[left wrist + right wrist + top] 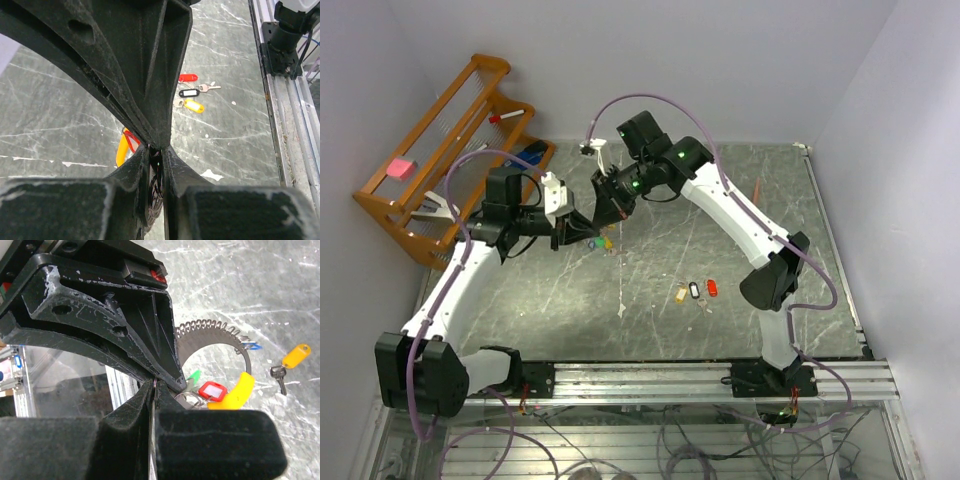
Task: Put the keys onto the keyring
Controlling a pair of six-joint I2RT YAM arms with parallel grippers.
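Left gripper (pixel 582 236) on keyring (pixel 604 241), mid-table

Matt, scuffed black plastic on left claw (pixel 159 150) and right claw (pixel 152 385). Glossy plastic tags and silvery metal on keys (pixel 188 77). Smooth yellow band, thin metal on keyring (pixel 235 392). Matt, scratched stone-look tabletop (pixel 660 262).

The left arm (pixel 440 290) climbs from the lower left of the frame and bends right at its elbow. The right arm (pixel 745 220) rises from the lower right and reaches up-left. Their tips meet just above centre — the left gripper (pixel 572 228) with jaws nearly together, the right gripper (pixel 610 208) pressed fully closed.
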